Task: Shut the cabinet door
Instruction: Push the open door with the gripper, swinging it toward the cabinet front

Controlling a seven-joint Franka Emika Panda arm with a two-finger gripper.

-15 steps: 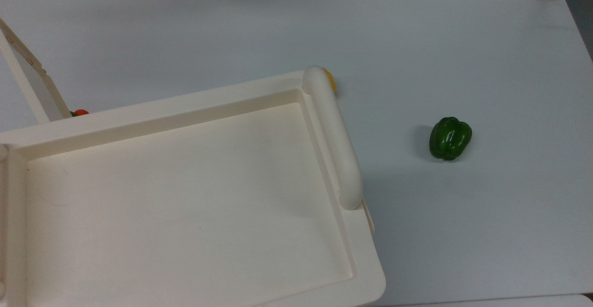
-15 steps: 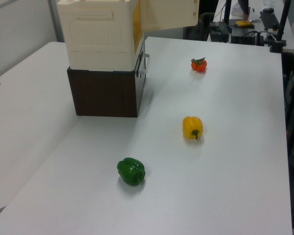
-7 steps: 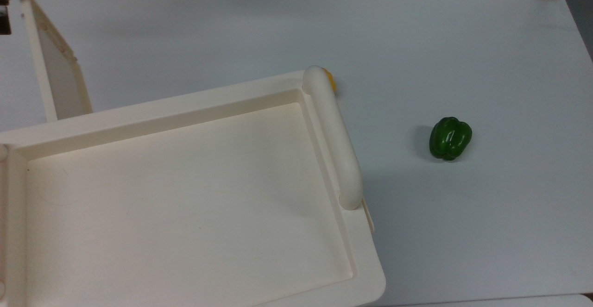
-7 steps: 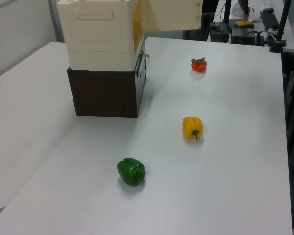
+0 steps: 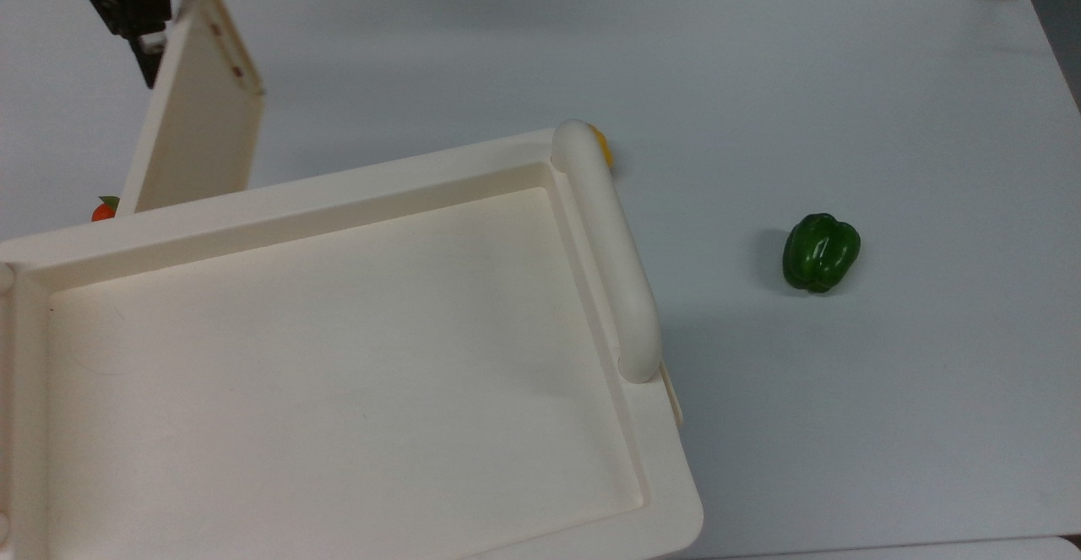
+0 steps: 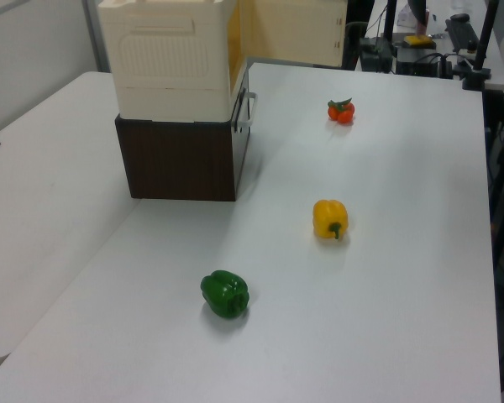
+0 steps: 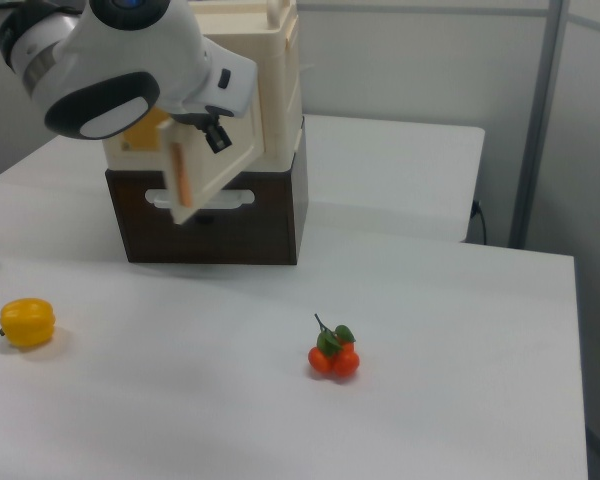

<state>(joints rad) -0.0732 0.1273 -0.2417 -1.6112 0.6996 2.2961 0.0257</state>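
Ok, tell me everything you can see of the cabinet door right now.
The cabinet door is a thin, flat, cream-white panel, plastic by its look, with small brownish screw holes near one edge. It stands upright and swung open, off the cabinet. The gripper is at its outer edge, the top view's upper left.

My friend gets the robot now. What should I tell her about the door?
Gripper: at the free edge of the cabinet door, near the top view's upper left; it is not gripping the door.
Cabinet door: partly open, angled out from the cabinet.
Done: arm is at the door.
Left: push the door flat against the cabinet front.
Nearby on the table: green pepper, yellow pepper, tomato, none in the door's path.
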